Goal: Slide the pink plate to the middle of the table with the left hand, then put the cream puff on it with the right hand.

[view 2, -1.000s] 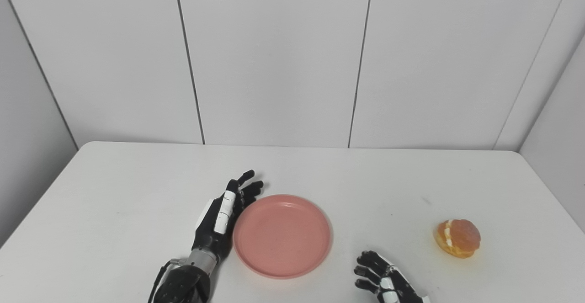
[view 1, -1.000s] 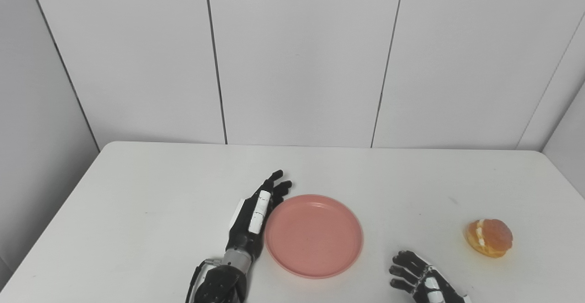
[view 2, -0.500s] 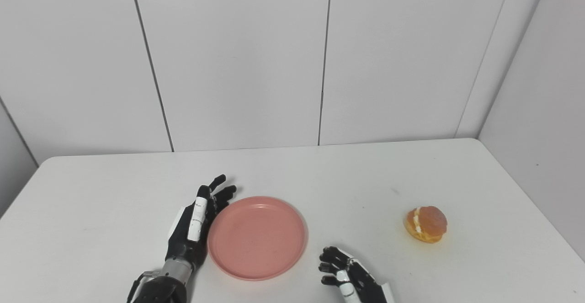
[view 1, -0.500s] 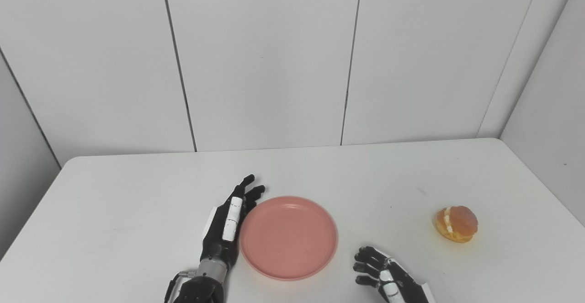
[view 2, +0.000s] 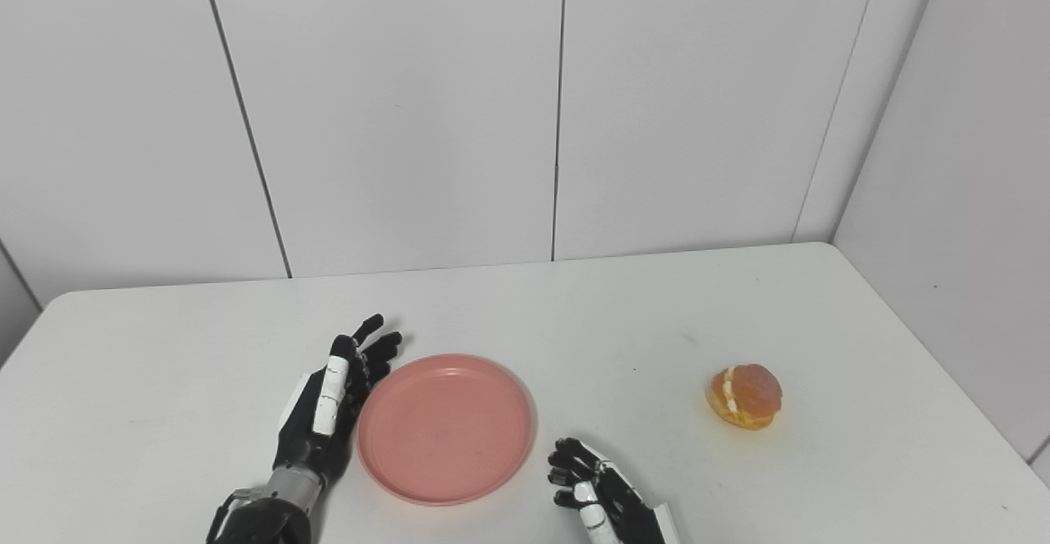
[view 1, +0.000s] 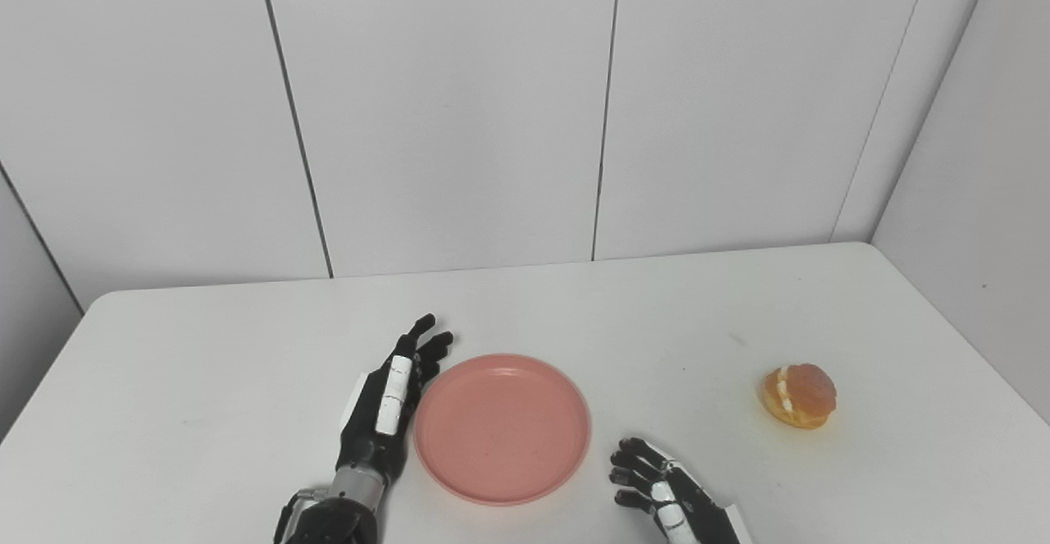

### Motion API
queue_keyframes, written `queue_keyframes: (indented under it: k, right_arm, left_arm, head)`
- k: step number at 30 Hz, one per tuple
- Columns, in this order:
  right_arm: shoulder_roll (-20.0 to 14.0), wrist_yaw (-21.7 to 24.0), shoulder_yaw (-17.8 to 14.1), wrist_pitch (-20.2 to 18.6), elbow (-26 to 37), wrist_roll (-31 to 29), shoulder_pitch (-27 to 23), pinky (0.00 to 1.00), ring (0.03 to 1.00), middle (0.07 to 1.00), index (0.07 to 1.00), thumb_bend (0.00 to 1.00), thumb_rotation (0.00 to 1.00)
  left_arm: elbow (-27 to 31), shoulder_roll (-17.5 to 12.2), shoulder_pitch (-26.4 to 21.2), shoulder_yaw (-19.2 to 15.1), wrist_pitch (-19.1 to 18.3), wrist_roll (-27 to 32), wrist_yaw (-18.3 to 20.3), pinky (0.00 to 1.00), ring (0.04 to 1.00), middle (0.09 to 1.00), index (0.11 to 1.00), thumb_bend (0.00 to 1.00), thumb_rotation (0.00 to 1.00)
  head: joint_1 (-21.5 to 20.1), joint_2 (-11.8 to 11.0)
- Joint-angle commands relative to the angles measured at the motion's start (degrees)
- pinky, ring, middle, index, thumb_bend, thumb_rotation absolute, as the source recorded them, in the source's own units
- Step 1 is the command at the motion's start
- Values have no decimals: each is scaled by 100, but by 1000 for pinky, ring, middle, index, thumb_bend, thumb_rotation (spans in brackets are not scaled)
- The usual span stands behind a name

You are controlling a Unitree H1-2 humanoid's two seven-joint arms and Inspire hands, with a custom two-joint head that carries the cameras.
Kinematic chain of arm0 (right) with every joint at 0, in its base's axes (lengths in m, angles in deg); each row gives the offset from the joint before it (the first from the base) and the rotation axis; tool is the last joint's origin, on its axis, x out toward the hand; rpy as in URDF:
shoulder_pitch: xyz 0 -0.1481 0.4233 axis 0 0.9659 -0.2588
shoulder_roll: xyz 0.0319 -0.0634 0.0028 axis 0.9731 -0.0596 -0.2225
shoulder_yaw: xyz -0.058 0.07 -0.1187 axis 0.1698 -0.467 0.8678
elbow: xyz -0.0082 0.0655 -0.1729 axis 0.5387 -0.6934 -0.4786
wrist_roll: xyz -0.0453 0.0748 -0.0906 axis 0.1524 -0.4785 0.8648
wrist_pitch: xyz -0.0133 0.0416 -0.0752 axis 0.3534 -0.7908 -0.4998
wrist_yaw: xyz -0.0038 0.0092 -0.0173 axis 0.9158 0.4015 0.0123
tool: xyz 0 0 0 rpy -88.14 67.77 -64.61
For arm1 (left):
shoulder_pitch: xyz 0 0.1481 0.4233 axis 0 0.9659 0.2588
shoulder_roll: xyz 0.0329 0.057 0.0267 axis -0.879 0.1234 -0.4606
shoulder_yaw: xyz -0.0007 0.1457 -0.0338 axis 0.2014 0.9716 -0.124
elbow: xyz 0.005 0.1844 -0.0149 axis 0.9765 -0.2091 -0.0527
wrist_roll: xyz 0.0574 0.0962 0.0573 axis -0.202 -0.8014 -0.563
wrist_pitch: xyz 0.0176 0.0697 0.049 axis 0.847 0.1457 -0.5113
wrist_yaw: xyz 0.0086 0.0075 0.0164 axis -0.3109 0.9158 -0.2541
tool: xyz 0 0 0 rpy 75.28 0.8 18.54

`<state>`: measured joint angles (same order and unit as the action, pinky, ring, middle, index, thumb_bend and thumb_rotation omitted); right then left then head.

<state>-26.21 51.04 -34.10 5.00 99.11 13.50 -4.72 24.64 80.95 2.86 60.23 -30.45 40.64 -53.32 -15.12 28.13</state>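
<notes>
Only the head cameras have swung rightward; nothing on the white table (view 1: pixel 205 380) has moved. The left hand (view 1: pixel 385 400), fingers released, rests against the round pink plastic plate (view 1: pixel 502 427), now central. The right hand (view 1: pixel 664 495), loosely curled and empty, should reach the golden cream puff (view 1: pixel 800 396) and grip gently.

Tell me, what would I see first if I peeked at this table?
The round pink plate jumps out, lying near the front middle of the white table. The left hand rests flat against its left edge, and the cream puff sits alone far to the right.
</notes>
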Motion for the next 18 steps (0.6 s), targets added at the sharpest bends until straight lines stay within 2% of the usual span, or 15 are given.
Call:
queue_keyframes:
  k: [1, 4, 7, 8, 10, 11, 13, 18]
  right_arm:
    - [64, 8, 18, -45, -12, 48, 232, 726, 774, 792, 795, 700, 851]
    - [28, -100, -78, 95, 270, 235, 256, 706, 766, 791, 805, 694, 851]
    - [-189, -307, -145, 299, 620, 1189, 199, 680, 764, 804, 815, 685, 895]
    - [-333, -380, -194, 292, 805, 1739, 141, 673, 763, 807, 817, 686, 903]
    - [-518, -424, -312, 214, 1077, 2421, 42, 685, 773, 821, 830, 709, 917]
    - [-571, -414, -375, 173, 1180, 2630, 4, 692, 781, 832, 840, 746, 838]
    - [-688, -370, -509, 103, 1299, 2857, -85, 686, 787, 838, 843, 792, 749]
    - [-1133, -153, -717, -68, 1500, 3161, -350, 686, 802, 859, 849, 884, 609]
  left_arm:
    - [-276, -28, 170, -33, -220, -43, -49, 964, 903, 851, 879, 835, 959]
    - [-321, -21, 165, -48, -221, -51, -87, 970, 901, 845, 878, 828, 957]
    - [-414, -2, 153, -70, -178, -42, -109, 960, 896, 839, 878, 828, 955]
    - [-423, 14, 162, -67, -167, -37, -101, 957, 895, 838, 878, 828, 955]
    - [-432, 38, 174, -52, -153, -45, -94, 953, 897, 838, 876, 846, 947]
    - [-437, 46, 176, -44, -148, -54, -95, 935, 896, 839, 877, 844, 950]
    - [-469, 58, 167, -28, -139, -66, -94, 928, 900, 843, 880, 842, 958]
    - [-602, 86, 106, -34, -67, -41, -81, 925, 893, 843, 882, 836, 958]
  head:
    - [16, -4]
    - [28, -17]
    - [35, -18]
    - [25, -18]
    - [-8, -20]
    - [-8, -20]
    - [-47, -30]
    - [-8, -68]
